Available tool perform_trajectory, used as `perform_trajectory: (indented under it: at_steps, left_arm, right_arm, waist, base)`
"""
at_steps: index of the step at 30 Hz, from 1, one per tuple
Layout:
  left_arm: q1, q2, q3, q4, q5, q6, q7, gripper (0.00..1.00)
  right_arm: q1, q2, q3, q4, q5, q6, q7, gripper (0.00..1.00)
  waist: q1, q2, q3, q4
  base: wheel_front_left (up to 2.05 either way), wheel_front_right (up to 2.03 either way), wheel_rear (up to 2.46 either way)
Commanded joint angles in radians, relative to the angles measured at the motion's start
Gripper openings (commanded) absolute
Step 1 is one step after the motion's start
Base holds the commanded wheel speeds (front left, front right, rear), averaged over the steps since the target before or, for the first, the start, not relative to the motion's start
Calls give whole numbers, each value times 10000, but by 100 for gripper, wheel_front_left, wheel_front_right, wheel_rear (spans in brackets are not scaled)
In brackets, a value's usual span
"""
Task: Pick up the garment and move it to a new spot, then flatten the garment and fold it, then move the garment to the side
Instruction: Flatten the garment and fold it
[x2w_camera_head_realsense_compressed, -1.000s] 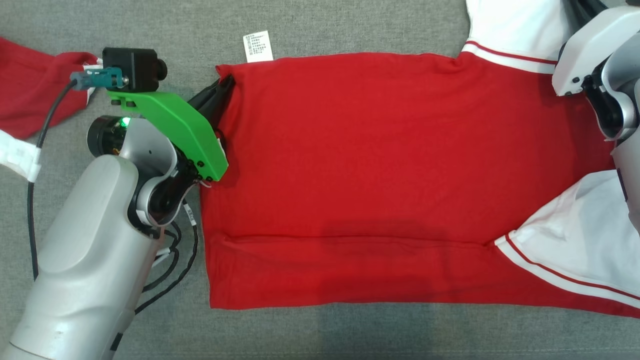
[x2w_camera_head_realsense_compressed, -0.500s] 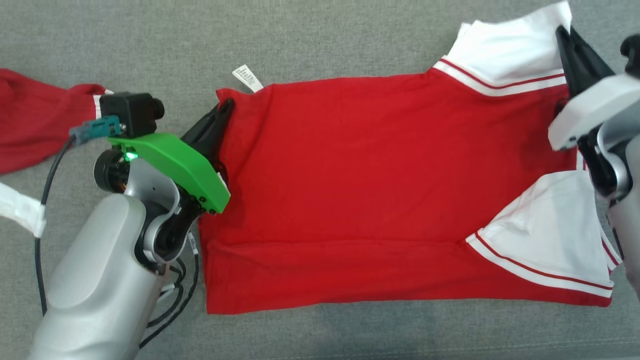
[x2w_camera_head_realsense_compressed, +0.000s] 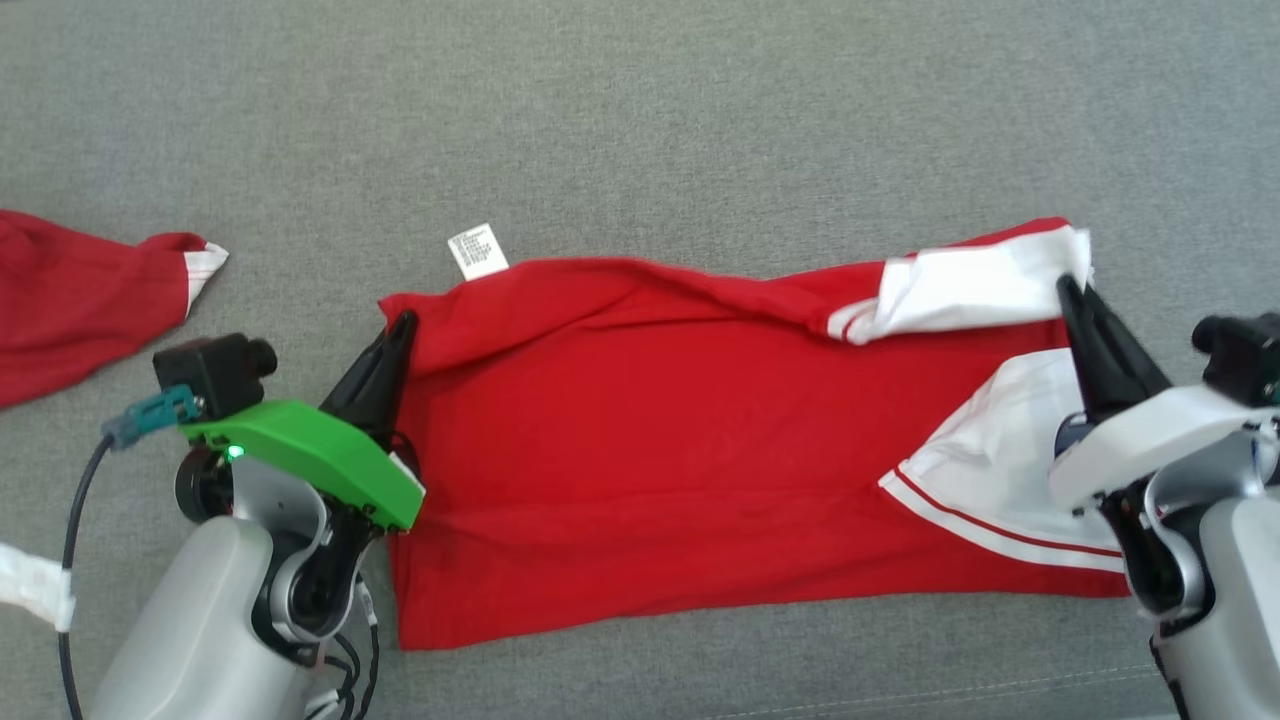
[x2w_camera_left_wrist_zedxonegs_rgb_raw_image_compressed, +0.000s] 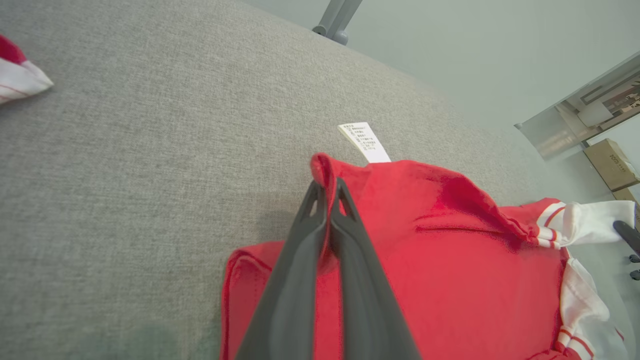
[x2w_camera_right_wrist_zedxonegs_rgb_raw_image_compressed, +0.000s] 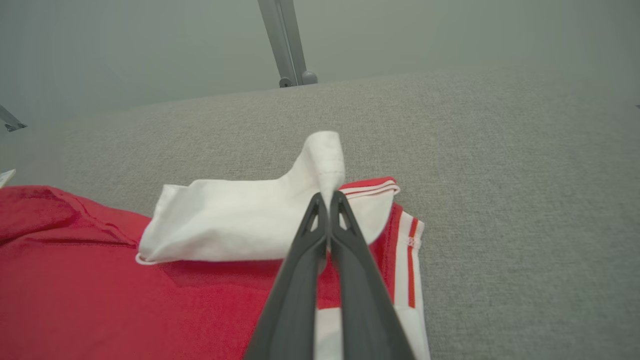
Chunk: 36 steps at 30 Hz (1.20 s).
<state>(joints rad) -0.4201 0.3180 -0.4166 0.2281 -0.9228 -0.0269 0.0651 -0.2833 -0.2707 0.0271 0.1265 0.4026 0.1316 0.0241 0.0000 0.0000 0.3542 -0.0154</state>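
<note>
The garment is a red shirt with white, red-striped sleeves, spread across the grey surface in front of me. My left gripper is shut on its far left corner, near a white care label. My right gripper is shut on the white sleeve at the far right corner. The far edge is lifted and folds toward me, with the white sleeve rolled over the red body. In both wrist views the dark fingers pinch cloth.
Another red garment with a white cuff lies at the far left. A white strip shows by my left forearm. A metal leg stands beyond the grey surface. Cardboard boxes sit off to one side.
Both grippers have drawn the garment's far edge toward me, and it has lifted and curled over the body. The head camera has also shifted, so more grey surface shows beyond the garment.
</note>
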Motion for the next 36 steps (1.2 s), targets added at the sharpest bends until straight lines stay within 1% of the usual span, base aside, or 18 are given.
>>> perform_trajectory:
  at_steps: [1,5,9,12,15,16,17,18,19,20,22,23,24,28,29,30,32,36]
  left_arm:
    - [278,-2,99,-2,-67,-35,-200,0]
    - [734,-20,189,-30,-152,-267,-674,0]
    - [1106,-34,245,-49,-173,-501,-1247,0]
    - [1367,-22,233,15,-187,-617,-1510,0]
    - [1630,32,48,212,-69,-779,-1767,0]
    - [1696,91,-104,332,81,-818,-1774,0]
    - [1754,123,-245,447,200,-824,-1797,0]
    - [1797,135,-349,554,318,-855,-1862,6]
    - [1825,123,-414,672,368,-875,-1948,27]
    - [1875,94,-479,789,363,-878,-2005,40]
    - [1968,59,-582,994,457,-886,-2144,46]
    - [2025,45,-605,1099,476,-895,-2233,54]
    - [2095,30,-639,1218,514,-897,-2295,71]
    - [2358,49,-795,1439,708,-911,-2562,62]
    - [2430,51,-797,1409,787,-916,-2682,62]
    - [2510,33,-748,1361,833,-919,-2823,68]
    - [2680,-46,-600,1295,911,-823,-3025,98]
    - [2931,-86,-490,1220,1138,-637,-3186,100]
  right_arm:
    - [357,135,-102,-111,-127,-17,-6,0]
    - [907,562,-149,-54,-277,-15,-56,0]
    - [1179,799,-56,224,-390,-17,-104,0]
    - [1245,885,-17,385,-428,-15,-179,0]
    - [1341,977,89,682,-346,-15,-246,0]
    - [1374,960,91,815,-365,-15,-272,2]
    - [1388,909,159,923,-444,-15,-301,17]
    - [1384,877,209,1021,-466,-15,-339,58]
    - [1381,884,229,1139,-398,-15,-359,100]
    - [1393,847,224,1243,-387,-15,-388,100]
    - [1455,744,202,1406,-414,-17,-473,100]
    - [1505,706,181,1465,-415,-15,-513,100]
    - [1552,661,180,1512,-410,-15,-544,100]
    - [1712,381,102,1444,-259,-15,-583,100]
    - [1770,347,14,1390,-188,-15,-603,100]
    - [1817,312,-94,1334,-127,-15,-621,100]
    - [1894,277,-402,1215,-57,-15,-637,100]
    - [1933,422,-1119,1206,-261,-15,-578,100]
  waist:
    - [0,0,-230,-162]
    - [0,0,-413,-191]
    - [0,0,-603,-217]
    - [0,0,-710,-226]
    - [0,0,-798,-213]
    - [0,0,-835,-202]
    - [0,0,-880,-194]
    - [0,0,-895,-188]
    - [0,0,-897,-186]
    - [0,0,-917,-179]
    - [0,0,-983,-156]
    - [0,0,-1022,-147]
    - [0,0,-1078,-140]
    - [0,0,-1328,-143]
    - [0,0,-1395,-144]
    - [0,0,-1459,-139]
    - [0,0,-1552,-118]
    - [0,0,-1683,-63]
  base:
    - [0,0,0]
    - [0,0,0]
    - [0,0,0]
    - [0,0,0]
    - [0,0,0]
    - [0,0,0]
    - [0,0,0]
    - [0,0,0]
    - [0,0,0]
    - [0,0,0]
    - [0,0,0]
    - [0,0,0]
    - [0,0,0]
    - [0,0,0]
    - [0,0,0]
    - [0,0,0]
    - [0,0,0]
    - [0,0,0]
